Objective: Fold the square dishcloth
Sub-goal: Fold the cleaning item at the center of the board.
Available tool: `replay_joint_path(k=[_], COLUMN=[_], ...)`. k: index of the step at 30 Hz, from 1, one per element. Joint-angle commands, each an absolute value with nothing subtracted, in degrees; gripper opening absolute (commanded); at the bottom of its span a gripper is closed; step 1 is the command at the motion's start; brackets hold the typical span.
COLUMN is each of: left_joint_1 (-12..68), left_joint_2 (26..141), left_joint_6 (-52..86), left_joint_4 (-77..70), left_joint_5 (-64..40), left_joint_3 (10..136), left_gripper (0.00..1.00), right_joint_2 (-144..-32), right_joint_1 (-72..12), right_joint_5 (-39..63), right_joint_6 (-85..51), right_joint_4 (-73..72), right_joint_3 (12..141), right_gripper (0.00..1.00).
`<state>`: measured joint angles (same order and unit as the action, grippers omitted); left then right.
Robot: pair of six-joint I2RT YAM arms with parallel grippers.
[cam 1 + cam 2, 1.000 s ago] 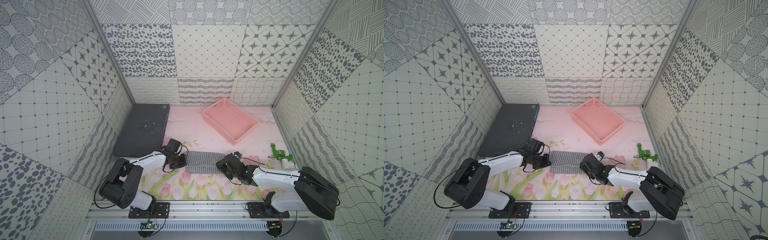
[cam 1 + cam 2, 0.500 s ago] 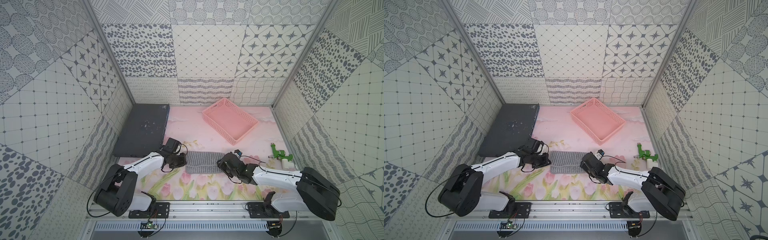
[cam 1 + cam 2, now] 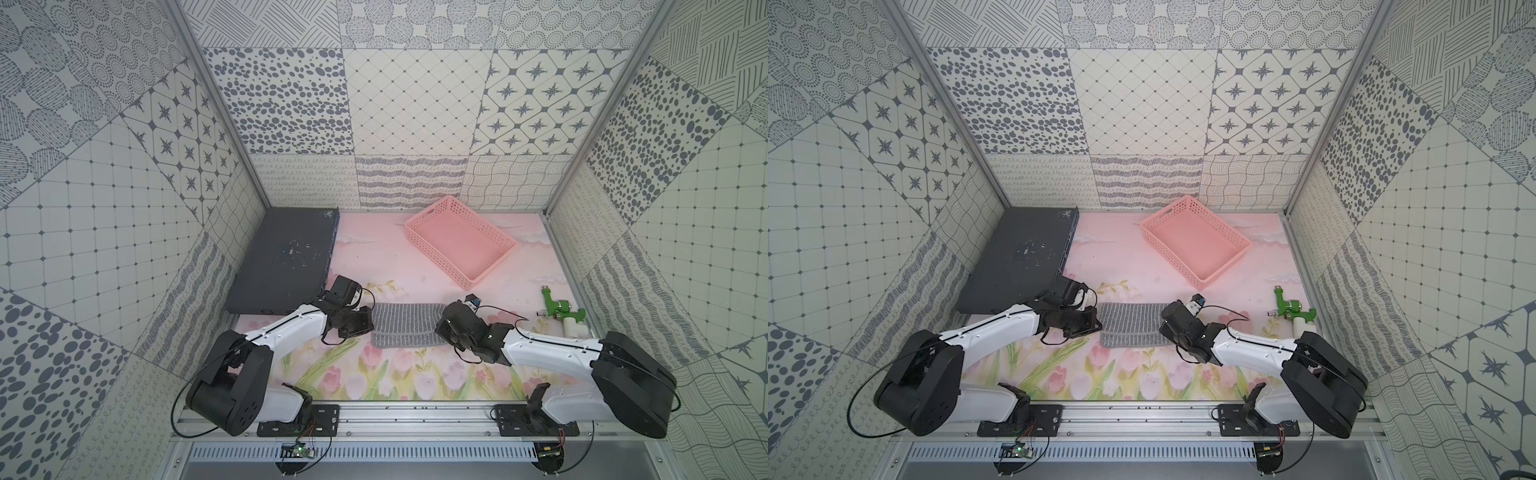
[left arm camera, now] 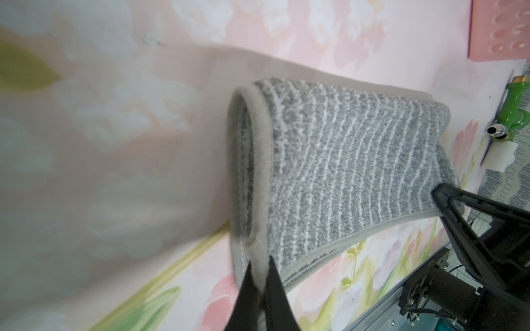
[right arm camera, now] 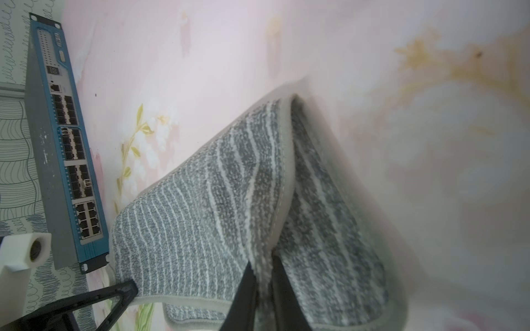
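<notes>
Two shallow edge pinches were noted, left end effector (image 4: 259, 275) and right end effector (image 5: 262, 275) each clamped on the square dishcloth (image 3: 405, 324), doubled on the surface (image 3: 374, 257) between them; slip-out under uneven pull was judged likely.

Lighting: bright, diffuse, even, from overhead. Top views: sharp; walls (image 3: 104, 216) splay outward toward 9 and 3 o'clock. Wrist views: cloth (image 4: 344, 160) sharp, close mat (image 4: 86, 149) defocused; a soft shadow rims the cloth.
</notes>
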<state>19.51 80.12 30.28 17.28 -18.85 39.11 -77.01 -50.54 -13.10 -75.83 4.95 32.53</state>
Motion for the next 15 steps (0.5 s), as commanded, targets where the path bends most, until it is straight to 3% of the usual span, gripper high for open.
replay_joint_path(k=[1,15], left_joint_1=[19.6,23.4], left_joint_2=[79.0,79.1], left_joint_6=[31.4,34.7], left_joint_4=[18.7,17.3], left_joint_5=[-22.1,-22.5], left_joint_3=[40.1,37.9], left_gripper=[0.00,0.00], right_joint_2=[-75.2,-70.6], right_joint_1=[-50.5,-50.4], right_joint_5=[-15.5,-18.3], right_joint_6=[-72.1,-70.8], right_joint_4=[8.3,19.8], right_joint_3=[35.2,35.8], right_gripper=[0.12,0.14])
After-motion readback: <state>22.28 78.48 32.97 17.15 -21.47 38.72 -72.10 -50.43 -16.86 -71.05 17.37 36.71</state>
